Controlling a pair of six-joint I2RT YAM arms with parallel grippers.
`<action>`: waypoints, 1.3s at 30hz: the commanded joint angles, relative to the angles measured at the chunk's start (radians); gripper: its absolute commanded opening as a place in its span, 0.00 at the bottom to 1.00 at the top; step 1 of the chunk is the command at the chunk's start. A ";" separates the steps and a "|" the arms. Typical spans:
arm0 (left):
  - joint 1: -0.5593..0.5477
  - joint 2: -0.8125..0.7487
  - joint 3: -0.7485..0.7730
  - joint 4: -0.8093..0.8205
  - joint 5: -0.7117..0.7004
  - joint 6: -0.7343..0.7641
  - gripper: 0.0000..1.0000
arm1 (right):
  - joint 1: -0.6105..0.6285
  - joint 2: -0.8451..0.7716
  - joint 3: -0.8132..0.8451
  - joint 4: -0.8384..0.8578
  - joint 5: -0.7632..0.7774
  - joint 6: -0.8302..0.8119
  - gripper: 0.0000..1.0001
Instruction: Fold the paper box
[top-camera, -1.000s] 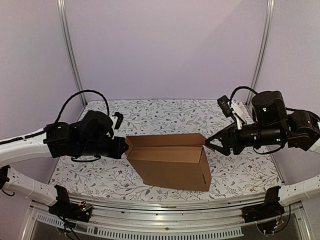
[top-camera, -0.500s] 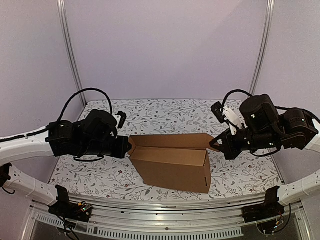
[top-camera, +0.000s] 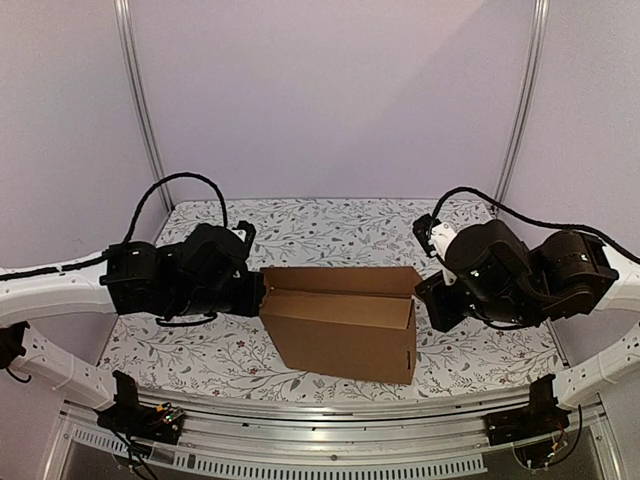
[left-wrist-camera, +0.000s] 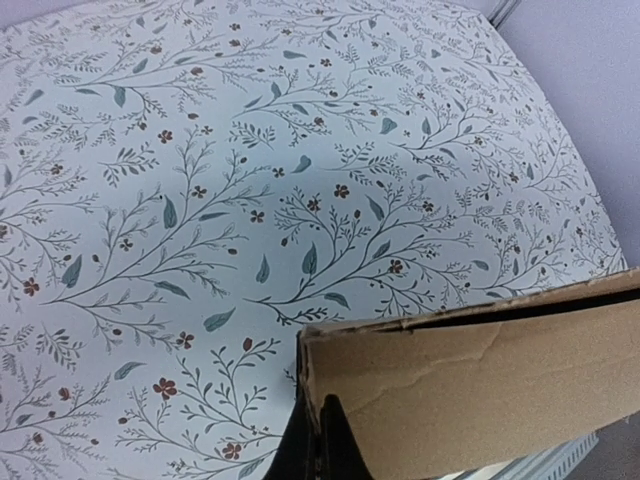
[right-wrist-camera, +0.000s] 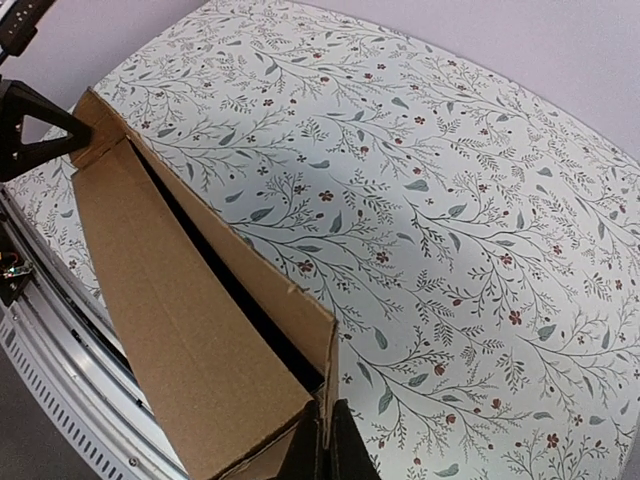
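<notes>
The paper box (top-camera: 345, 320) is plain brown cardboard, standing half folded in the middle of the flowered table, with a narrow dark gap along its top. My left gripper (top-camera: 258, 296) is shut on the box's left end wall (left-wrist-camera: 420, 385), its black fingertips (left-wrist-camera: 340, 450) pinching the cardboard edge. At the right end, my right gripper (top-camera: 425, 298) is shut on the right end flap (right-wrist-camera: 328, 380), whose thin edge runs down between the fingertips (right-wrist-camera: 345, 445). The box's long panels (right-wrist-camera: 180, 320) stretch away from the right wrist toward the left gripper (right-wrist-camera: 30, 130).
The table (top-camera: 330, 225) has a white cloth with a leaf and flower print. An aluminium rail (top-camera: 330, 420) runs along the near edge. Lilac walls and two upright metal posts (top-camera: 140, 100) close in the back.
The right gripper has closed onto the box's right end flap and its wrist has turned and dropped a little. The box's right corner flap, which stuck out, now stands folded in. The left arm shifted slightly right.
</notes>
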 joint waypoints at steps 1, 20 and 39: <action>-0.053 0.037 0.003 -0.036 0.022 -0.020 0.00 | 0.061 0.068 0.003 0.002 0.119 0.061 0.00; -0.141 0.071 -0.003 -0.034 -0.025 -0.033 0.00 | 0.100 0.127 -0.062 0.093 0.333 0.188 0.00; -0.181 0.102 0.004 -0.025 -0.062 -0.038 0.00 | 0.098 0.132 -0.094 0.116 0.406 0.430 0.00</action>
